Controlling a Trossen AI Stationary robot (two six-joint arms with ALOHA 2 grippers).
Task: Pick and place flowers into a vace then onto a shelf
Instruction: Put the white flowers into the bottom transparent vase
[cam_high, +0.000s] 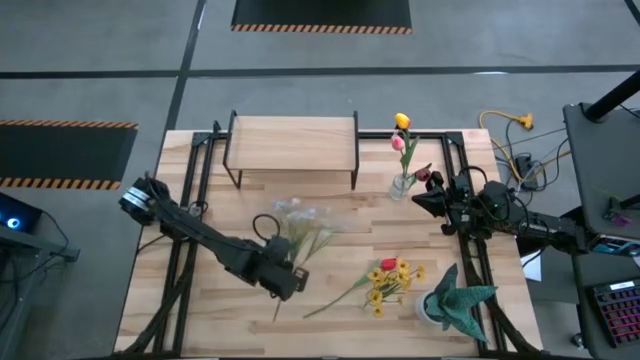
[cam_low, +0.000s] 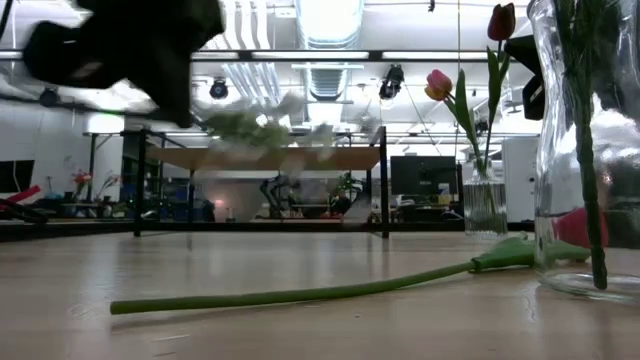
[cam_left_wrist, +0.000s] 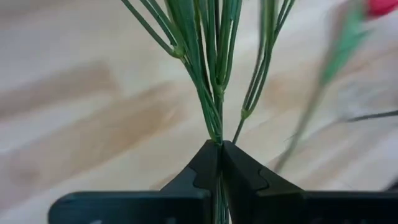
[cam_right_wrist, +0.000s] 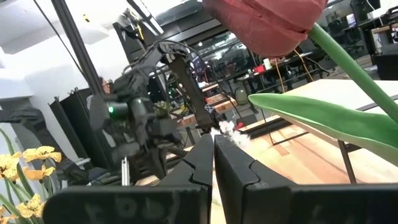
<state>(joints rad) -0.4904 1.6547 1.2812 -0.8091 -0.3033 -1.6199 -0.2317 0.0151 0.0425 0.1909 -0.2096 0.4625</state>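
Left gripper (cam_high: 283, 281) over the near-centre bench (cam_high: 200, 310), fingers (cam_left_wrist: 202, 168) pressed together on the thin green stems of the white bunch (cam_high: 300, 222); stems fan outward from the pinch, long axis running away from the gripper toward the shelf (cam_high: 290, 142), pale tiny blooms at the far end, stem tails trailing out behind the gripper; in the low view the bunch hangs blurred above the bench surface, so it is lifted. Right gripper (cam_high: 425, 197) at the far right of the bench, just beside the clear glass vase (cam_high: 402, 185); it is shut on nothing; in the vase stands a dark maroon tulip (cam_right_wrist: 264, 22), whose bloom sits close in front of the wrist camera, with a broad smooth green leaf spreading beside it. Vase also holds a yellow tulip (cam_high: 402, 122) and a pink tulip (cam_high: 398, 143), stems upright, heads leaning toward the shelf side. To the right of the left gripper, a red tulip (cam_high: 388, 264) lies flat on the light wood planks, stem pointing back toward that gripper, and a yellow sprig stands in another clear glass vase. Shelf: pale board on thin black legs, beyond the left gripper.
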